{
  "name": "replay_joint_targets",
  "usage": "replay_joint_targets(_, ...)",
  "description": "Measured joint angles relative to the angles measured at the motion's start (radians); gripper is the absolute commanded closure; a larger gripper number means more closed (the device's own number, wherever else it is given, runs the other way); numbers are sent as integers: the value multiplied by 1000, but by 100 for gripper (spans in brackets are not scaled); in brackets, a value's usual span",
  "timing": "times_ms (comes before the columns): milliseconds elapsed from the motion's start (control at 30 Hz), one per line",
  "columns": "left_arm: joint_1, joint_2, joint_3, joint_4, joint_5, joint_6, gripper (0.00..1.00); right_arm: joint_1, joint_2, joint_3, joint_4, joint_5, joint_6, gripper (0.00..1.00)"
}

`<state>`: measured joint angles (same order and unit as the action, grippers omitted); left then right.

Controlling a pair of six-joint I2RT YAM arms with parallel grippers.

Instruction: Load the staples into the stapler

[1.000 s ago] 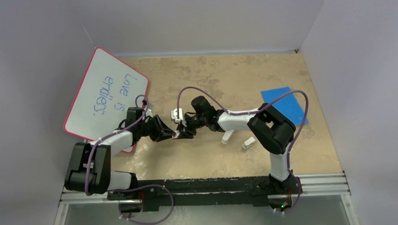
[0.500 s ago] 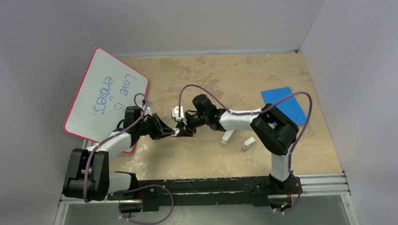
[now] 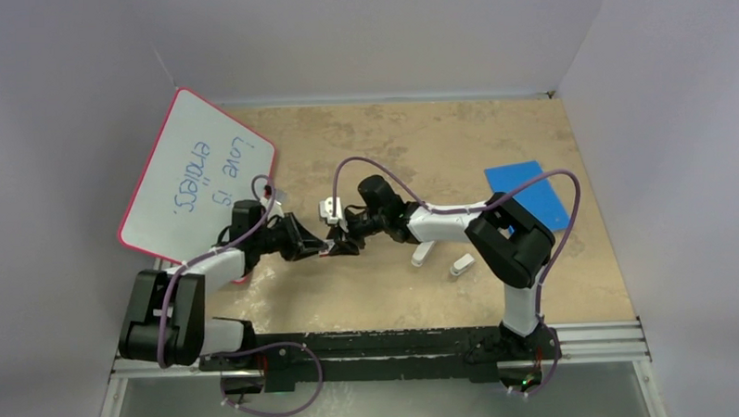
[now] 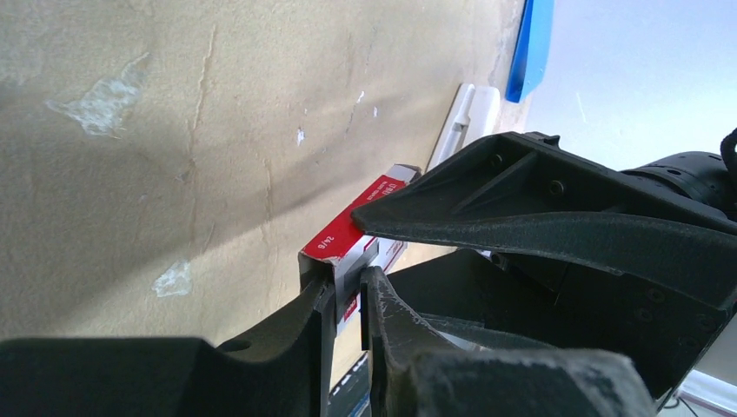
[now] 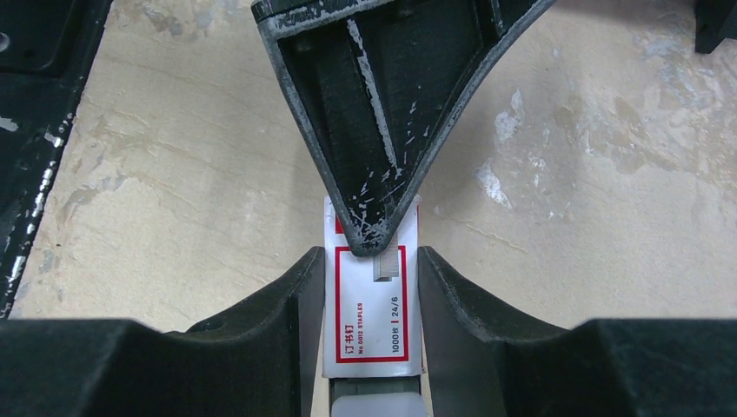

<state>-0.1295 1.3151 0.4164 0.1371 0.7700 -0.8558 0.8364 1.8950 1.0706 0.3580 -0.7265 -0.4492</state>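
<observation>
tabletop (image 3: 410, 142); right gripper (image 5: 369, 261), 'staples 24/6' box (image 5: 369, 334)

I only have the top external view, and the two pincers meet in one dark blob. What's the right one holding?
Observer: The right pincer is clamped on a red-and-white staple box, with one finger on each long side.
Operator: And the left one?
Observer: The left pincer has its tips at the box's open end, closed narrow on a small grey piece, apparently the staples.
Operator: Any print on the box?
Observer: Yes, the word "STAPLES" sits inside a red frame on its top face.
</observation>
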Motion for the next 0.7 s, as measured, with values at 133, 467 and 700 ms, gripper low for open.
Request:
replay_joint_targets(133,0,23,-11,39,23,-13,87,0,0,-5,1,-2,16,53)
replay_joint_targets(467,-2,68,-10,9,-15,13,74,7,0,-11,-19,68,18,24)
replay_joint_targets(700,-2,73,8,-56,-75,41,59,-8,0,-11,-94,151,-28,23)
